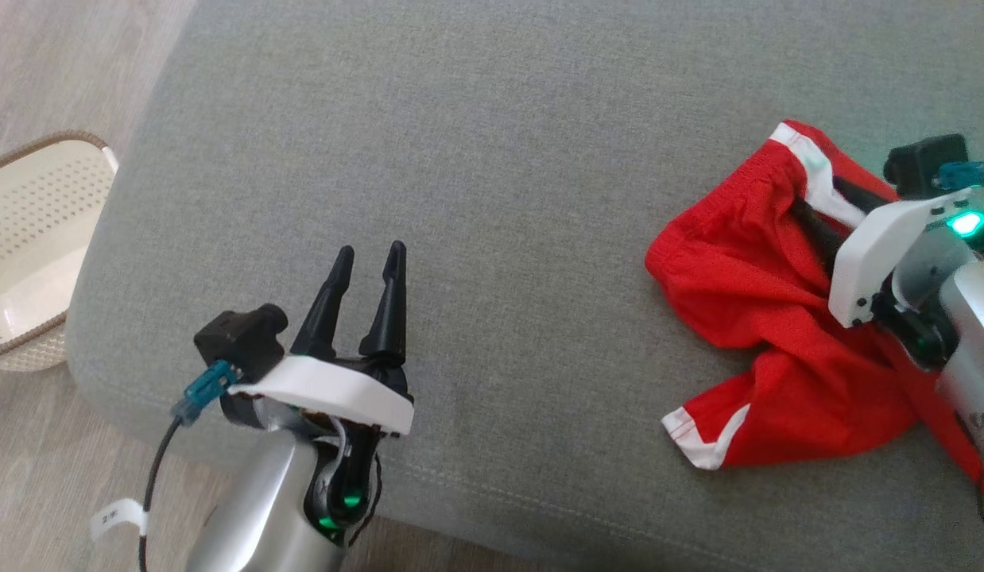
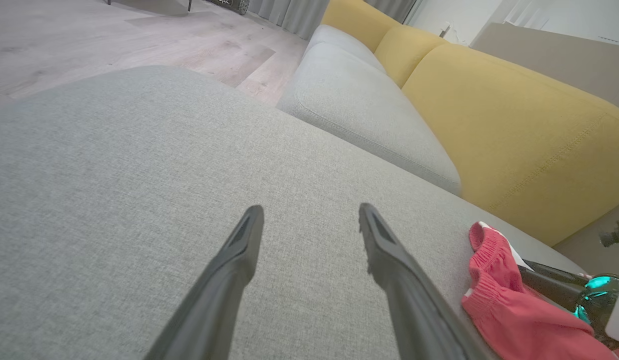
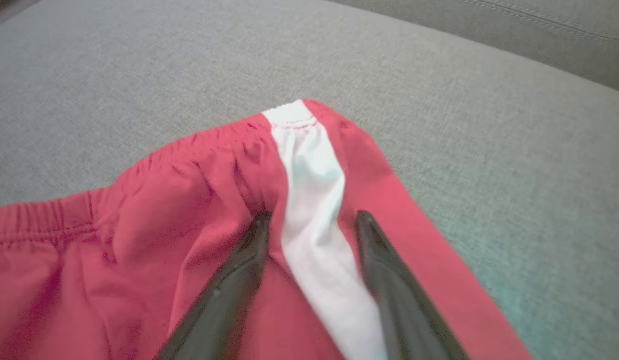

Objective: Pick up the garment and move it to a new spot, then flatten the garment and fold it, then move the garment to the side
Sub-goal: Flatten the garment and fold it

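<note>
The garment (image 1: 746, 278) is a pair of red shorts with white side stripes, lying crumpled at the right of the grey cushion (image 1: 492, 143). My right gripper (image 1: 814, 192) rests on its waistband end. In the right wrist view the right gripper (image 3: 312, 217) is open, its fingers pressed into the garment (image 3: 164, 210) on either side of the white stripe (image 3: 314, 200). My left gripper (image 1: 370, 253) hovers open over bare cushion near the front edge, far left of the shorts. The left wrist view has the left gripper (image 2: 309, 212) open, with the garment (image 2: 494, 295) at lower right.
A cream perforated basket (image 1: 102, 155) stands on the wooden floor (image 1: 31, 63) left of the cushion. Yellow backrests (image 2: 514, 125) and a second grey seat (image 2: 359, 110) lie beyond. The cushion's front edge (image 1: 492, 492) runs close below my left gripper.
</note>
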Tool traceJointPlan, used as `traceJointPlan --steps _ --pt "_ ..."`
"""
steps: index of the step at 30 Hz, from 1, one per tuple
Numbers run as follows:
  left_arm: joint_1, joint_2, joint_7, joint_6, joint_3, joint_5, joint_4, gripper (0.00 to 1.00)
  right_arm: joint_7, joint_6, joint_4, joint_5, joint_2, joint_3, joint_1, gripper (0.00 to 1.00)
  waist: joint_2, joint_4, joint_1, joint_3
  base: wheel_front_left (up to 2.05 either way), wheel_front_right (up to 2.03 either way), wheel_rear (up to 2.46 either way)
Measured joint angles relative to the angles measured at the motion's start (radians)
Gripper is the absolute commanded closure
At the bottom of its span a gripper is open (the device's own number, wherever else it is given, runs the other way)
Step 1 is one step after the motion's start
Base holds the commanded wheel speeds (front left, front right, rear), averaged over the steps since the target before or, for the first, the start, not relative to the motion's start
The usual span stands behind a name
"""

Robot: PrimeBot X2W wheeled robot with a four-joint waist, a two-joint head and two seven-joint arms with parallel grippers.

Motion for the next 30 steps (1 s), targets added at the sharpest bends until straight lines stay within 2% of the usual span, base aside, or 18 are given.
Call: traceJointPlan --steps 5,12,19,20,21,25,30 --pt "-0.003 0.000 0.000 0.002 -0.014 -0.009 -0.001 0.00 -0.097 0.000 0.017 -0.021 -0.028 0.051 -0.053 1.00 0.0000 0.005 0.0000 0.006 0.00 0.00 0.00" --pt "-0.021 0.000 0.000 0.006 -0.038 -0.020 -0.004 0.00 -0.268 0.000 0.048 -0.108 -0.039 0.086 -0.233 1.00 0.0000 0.031 0.0000 0.006 0.00 0.00 0.00" --pt "-0.021 0.000 0.000 0.010 -0.067 -0.038 -0.007 0.00 -0.276 0.000 0.110 -0.121 -0.013 0.191 -0.371 1.00 0.0000 0.077 0.0000 0.023 0.00 0.00 0.00" --pt "-0.021 0.000 0.000 0.010 -0.069 -0.042 -0.008 0.00 -0.273 0.000 0.124 -0.127 -0.009 0.209 -0.384 0.54 0.0000 0.083 0.0000 0.026 0.00 0.00 0.00" --pt "-0.021 0.000 0.000 0.015 -0.071 -0.045 -0.009 0.00 -0.273 0.000 0.142 -0.135 -0.003 0.222 -0.396 0.00 0.0000 0.089 0.0000 0.030 0.00 0.00 0.00" --pt "-0.020 0.000 0.000 0.019 -0.077 -0.046 -0.016 0.00 -0.280 0.000 0.249 -0.151 0.026 0.233 -0.439 0.00 0.0000 0.097 -0.0001 0.038 0.00 0.00 0.00" --pt "-0.020 0.000 0.000 0.026 -0.063 -0.045 -0.017 0.00 -0.351 0.000 0.318 -0.154 0.069 0.224 -0.437 0.00 0.0000 0.070 -0.0001 0.029 0.00 0.00 0.00"
